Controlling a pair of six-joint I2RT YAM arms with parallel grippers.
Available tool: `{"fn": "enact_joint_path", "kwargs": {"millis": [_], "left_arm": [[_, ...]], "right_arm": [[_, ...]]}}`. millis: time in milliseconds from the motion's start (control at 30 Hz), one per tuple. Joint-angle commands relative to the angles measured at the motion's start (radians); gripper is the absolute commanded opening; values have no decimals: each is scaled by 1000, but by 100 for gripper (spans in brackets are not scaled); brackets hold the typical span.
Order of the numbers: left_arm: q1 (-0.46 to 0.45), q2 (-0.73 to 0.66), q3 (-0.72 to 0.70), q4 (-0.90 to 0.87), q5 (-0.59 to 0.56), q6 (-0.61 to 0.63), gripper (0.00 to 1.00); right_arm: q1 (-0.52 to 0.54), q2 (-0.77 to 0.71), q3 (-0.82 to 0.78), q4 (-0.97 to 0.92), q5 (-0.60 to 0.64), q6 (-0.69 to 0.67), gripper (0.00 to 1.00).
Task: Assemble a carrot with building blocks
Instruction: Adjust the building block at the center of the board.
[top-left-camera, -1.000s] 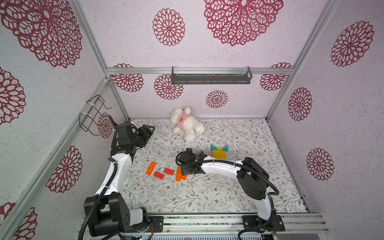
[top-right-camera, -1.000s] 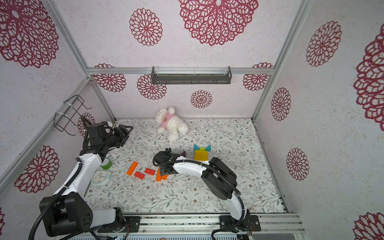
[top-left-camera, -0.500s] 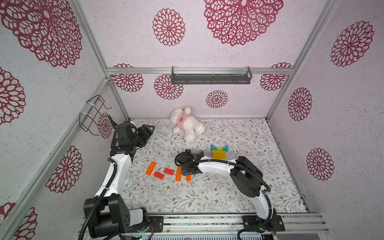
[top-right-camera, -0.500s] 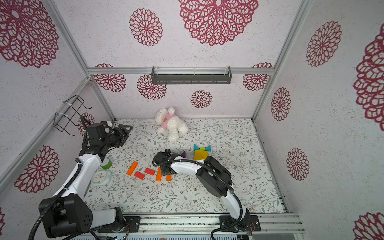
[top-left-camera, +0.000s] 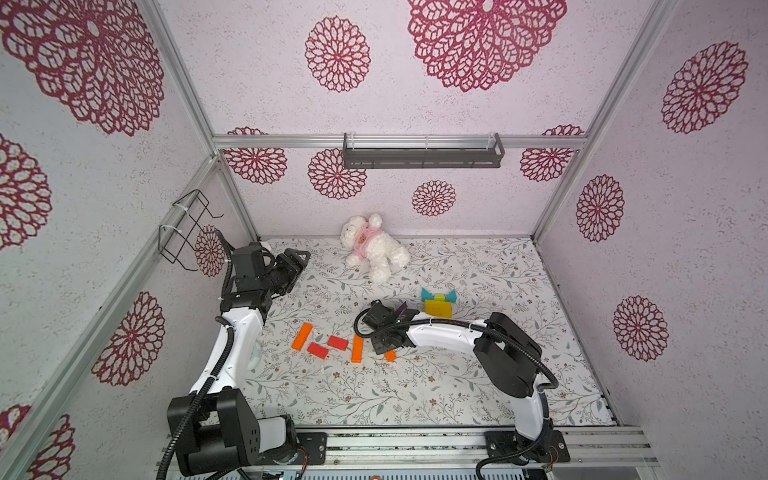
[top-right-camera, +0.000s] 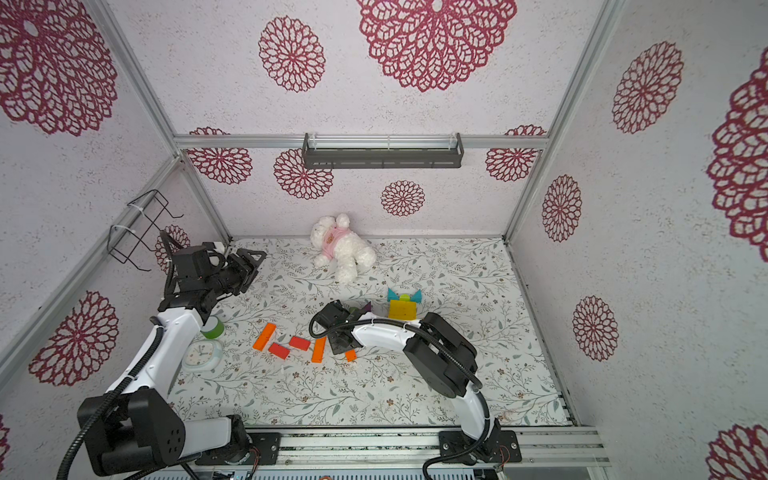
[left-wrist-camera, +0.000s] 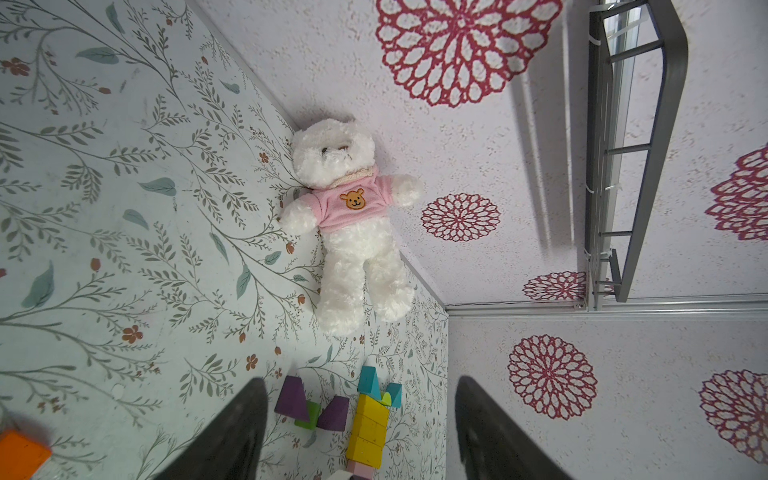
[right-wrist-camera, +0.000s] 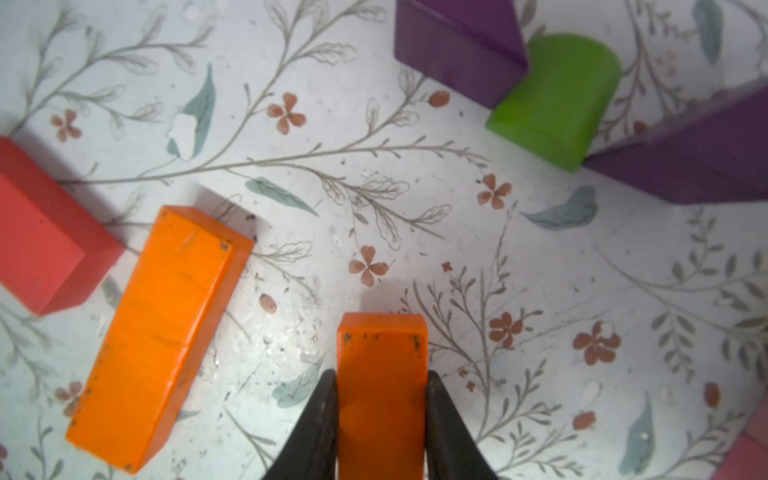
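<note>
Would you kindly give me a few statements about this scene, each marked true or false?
1. The right gripper is closed on an orange block. True.
2. The bear lies by the back wall. True.
3. The left gripper holds the bear. False: it is open and empty.
4. The yellow blocks touch the red blocks. False: they lie apart; the yellow ones sit beside the teal triangles.
5. A lime block sits between two purple triangles. True.
</note>
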Motion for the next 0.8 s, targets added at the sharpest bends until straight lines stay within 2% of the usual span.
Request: {"fn": "enact_joint_path", "kwargs": {"millis": [0, 200, 300, 367, 633, 767], "left_arm": [[-2, 5, 11, 22, 7, 2, 73], [-2, 8, 8, 28, 7, 2, 73], [-2, 11, 9, 29, 8, 3, 73], [-2, 14, 9, 32, 10, 2, 73], [-2, 16, 8, 35, 14, 0, 73], [-2, 17, 8, 34, 16, 0, 73]], "right_arm": [[-8, -54, 8, 3, -68, -256, 30], [-11, 6, 80, -66, -48, -504, 32], [-17, 34, 93, -83, 15, -594, 32], [-23, 32, 75, -67, 11, -640, 34], [-26, -5, -2, 31, -48, -716, 36], [-27, -23, 3, 19, -25, -692, 43]]}}
